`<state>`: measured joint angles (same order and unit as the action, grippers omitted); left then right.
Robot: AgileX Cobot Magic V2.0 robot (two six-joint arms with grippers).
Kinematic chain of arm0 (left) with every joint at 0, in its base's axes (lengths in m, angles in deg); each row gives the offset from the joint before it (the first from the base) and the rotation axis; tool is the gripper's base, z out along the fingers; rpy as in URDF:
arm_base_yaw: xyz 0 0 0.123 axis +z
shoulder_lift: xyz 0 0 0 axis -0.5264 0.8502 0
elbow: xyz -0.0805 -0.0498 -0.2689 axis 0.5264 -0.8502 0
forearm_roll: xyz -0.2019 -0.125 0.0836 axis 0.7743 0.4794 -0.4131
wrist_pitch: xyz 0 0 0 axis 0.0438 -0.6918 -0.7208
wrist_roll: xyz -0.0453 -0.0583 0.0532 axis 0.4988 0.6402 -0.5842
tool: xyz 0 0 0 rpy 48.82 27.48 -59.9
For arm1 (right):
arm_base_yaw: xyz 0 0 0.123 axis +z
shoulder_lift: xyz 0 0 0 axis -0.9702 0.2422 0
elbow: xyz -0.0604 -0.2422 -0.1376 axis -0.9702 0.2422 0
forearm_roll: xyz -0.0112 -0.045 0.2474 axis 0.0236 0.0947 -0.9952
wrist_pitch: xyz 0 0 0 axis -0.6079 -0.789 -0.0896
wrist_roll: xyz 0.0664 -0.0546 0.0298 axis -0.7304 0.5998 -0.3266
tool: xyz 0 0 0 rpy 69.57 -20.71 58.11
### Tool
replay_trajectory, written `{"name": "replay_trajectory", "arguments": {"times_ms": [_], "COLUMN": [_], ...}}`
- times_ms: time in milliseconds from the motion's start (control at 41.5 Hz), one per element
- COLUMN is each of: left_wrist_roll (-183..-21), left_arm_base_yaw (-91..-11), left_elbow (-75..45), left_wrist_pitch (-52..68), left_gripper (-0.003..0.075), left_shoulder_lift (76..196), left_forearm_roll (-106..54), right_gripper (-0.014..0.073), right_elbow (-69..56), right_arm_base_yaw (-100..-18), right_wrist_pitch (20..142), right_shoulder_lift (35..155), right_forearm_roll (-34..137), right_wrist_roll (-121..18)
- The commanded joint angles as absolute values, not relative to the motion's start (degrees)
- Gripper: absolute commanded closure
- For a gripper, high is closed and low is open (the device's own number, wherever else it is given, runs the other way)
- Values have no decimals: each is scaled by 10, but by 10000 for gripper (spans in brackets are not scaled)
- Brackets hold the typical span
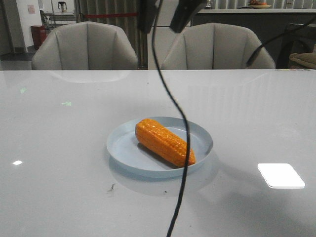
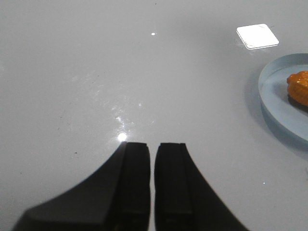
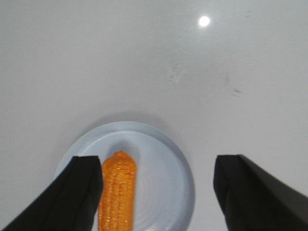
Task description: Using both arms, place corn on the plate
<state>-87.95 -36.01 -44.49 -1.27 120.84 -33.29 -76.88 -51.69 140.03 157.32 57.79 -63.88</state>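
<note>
The orange corn lies on its side in the pale blue plate at the middle of the white table, its tapered end toward the front right. In the right wrist view my right gripper is open and empty, well above the plate; the corn lies below, close by one finger. My left gripper is slightly open and empty over bare table, with the plate's rim and one end of the corn off to one side. Only dark arm parts show in the front view.
A black cable hangs down in front of the plate in the front view. Two grey chairs stand behind the table's far edge. A bright light patch reflects on the table at the right.
</note>
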Motion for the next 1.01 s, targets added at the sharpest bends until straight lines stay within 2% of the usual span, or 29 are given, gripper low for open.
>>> {"name": "replay_trajectory", "arguments": {"times_ms": [0,385,530,674,867,987], "left_wrist_roll": [-878,-878,-878,-878,-878,-878], "left_arm_base_yaw": [-361,-361,-361,-361,-361,-361], "left_elbow": [-428,-428,-428,-428,-428,-428], "left_wrist_pitch": [31,64,80,83,90,91], "left_gripper": [573,573,573,573,573,573], "left_shoulder_lift": [1206,1206,1206,1206,1206,1206], "left_forearm_roll": [-327,-327,-327,-327,-327,-327], "right_gripper": [10,10,10,10,10,10], "right_elbow": [-791,-789,-740,-601,-341,-204], "right_arm_base_yaw": [-548,-658,-691,-716,-740,-756], "right_wrist_pitch": [1415,1413,1391,1319,1181,1156], "right_shoulder_lift": [1494,1368,1316,1225,1075,997], "right_forearm_roll": [581,585,589,591,591,591], "right_wrist_roll": [-644,-635,-626,-619,-619,-620]}}
